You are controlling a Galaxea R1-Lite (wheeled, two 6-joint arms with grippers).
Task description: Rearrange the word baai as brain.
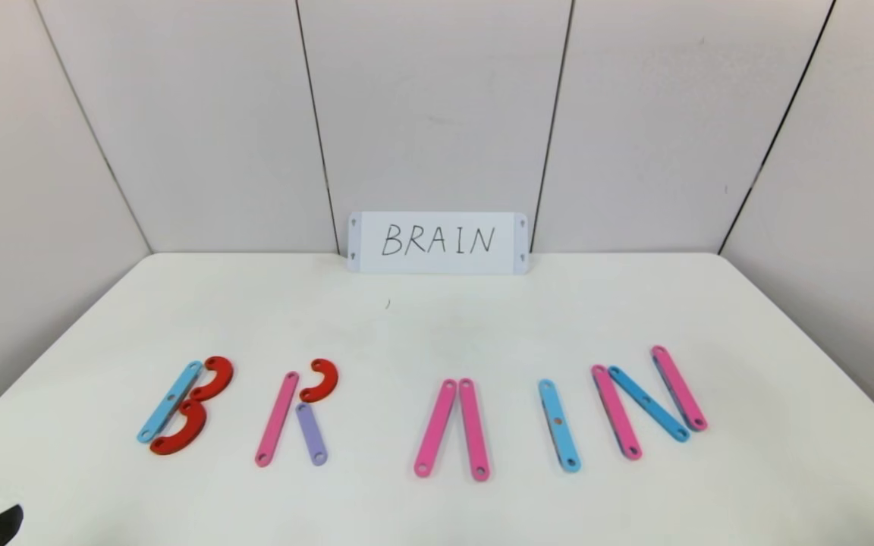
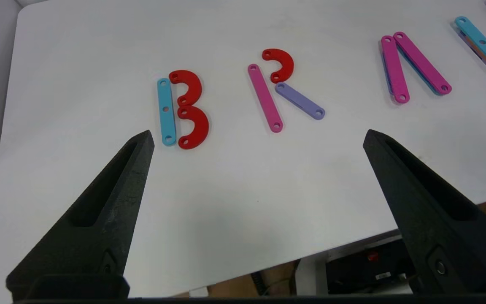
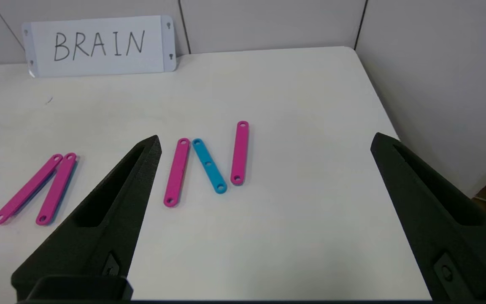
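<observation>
1. The strip letters (image 1: 422, 413) lay in a row across the near half of the table (image 1: 437, 318), already reading B, R, A (crossbar absent), I, N.
2. Left gripper (image 2: 257, 135) and right gripper (image 3: 264, 141) hovered released near the front edge, holding nothing.
3. Judged next: little beyond tidying; open room lay far of the row, toward the card (image 1: 438, 243).

matt plastic strips (image 1: 278, 418), smooth white table (image 1: 437, 334)
</observation>
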